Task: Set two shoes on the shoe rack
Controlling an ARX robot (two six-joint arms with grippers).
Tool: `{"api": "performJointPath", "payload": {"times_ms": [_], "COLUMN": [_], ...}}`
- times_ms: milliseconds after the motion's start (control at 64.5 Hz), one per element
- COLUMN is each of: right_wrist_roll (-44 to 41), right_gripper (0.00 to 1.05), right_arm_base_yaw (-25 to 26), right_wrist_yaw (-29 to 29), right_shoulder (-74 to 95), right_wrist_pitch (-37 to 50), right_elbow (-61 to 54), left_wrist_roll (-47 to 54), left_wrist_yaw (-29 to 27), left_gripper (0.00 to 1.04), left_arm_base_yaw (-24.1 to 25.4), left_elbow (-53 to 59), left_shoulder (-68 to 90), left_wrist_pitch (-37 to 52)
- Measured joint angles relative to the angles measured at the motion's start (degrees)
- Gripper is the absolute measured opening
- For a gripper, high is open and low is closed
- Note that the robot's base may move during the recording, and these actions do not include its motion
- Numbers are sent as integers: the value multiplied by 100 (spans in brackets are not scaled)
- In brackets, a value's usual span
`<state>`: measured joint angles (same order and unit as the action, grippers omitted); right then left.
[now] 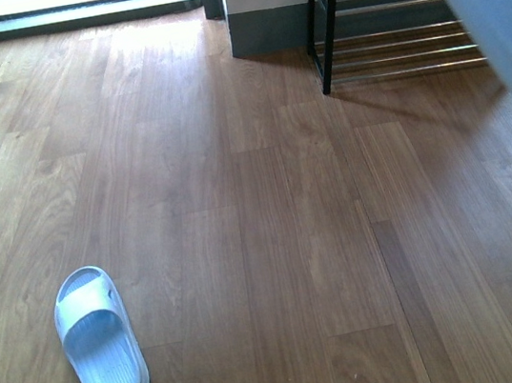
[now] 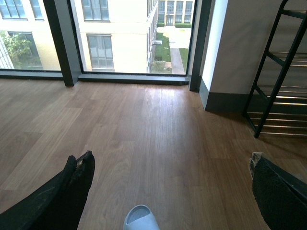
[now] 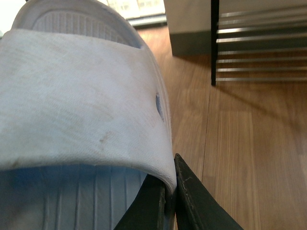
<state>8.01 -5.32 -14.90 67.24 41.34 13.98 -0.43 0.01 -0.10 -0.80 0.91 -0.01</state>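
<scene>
- Zero shoes on rack (image 1: 396, 31) so far, going by the bars in view; part of the rack is cut off by the frame.
- Progress, as a judgement: early. One slide is picked but not delivered, and the other is not picked.
- Held slide (image 3: 81, 96): in right gripper (image 3: 170, 191), off the floor, with the rack ahead and apart from it. Jaws are nearly closed, pinching the slide's side edge under the strap.
- Pale blur (image 1: 502, 29) at the front-view edge is probably the same slide; too blurred to be sure.
- Floor slide (image 1: 101, 345): flat on floor (image 1: 274, 247), sole down, strap end away from the robot, well apart from the rack.
- Left gripper (image 2: 170, 160): spread wide, empty. The floor slide's tip shows between the fingers (image 2: 76, 187), untouched.
- Left to do: set held slide on bars, grab floor slide, place it.
- Slides: pale blue moulded rubber, matte, with a broad one-piece strap and ribbed footbed. Strap has light scuffs and a small dark mark.
- Rack: black metal side frame and thin shiny chrome bars with gaps between. The sole likely needs to span several bars.
- Floor: brown wood planks, smooth, slight sheen.
- Finger pads: black, rough-looking.
</scene>
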Motion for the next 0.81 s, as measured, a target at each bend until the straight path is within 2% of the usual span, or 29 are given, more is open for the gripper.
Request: {"api": "performJointPath", "payload": {"times_ms": [806], "right_wrist_roll": [0], "right_gripper": [2], "right_arm_base_yaw": [11], "right_wrist_yaw": [-44], "right_shoulder": [-66], "right_wrist_pitch": [-22], "right_elbow": [-2], "left_wrist_roll": [0], "left_wrist_yaw": [0], "left_gripper": [95], "left_arm_base_yaw": [0], "left_elbow": [0], "left_shoulder": [0], "left_wrist_pitch": [0]}}
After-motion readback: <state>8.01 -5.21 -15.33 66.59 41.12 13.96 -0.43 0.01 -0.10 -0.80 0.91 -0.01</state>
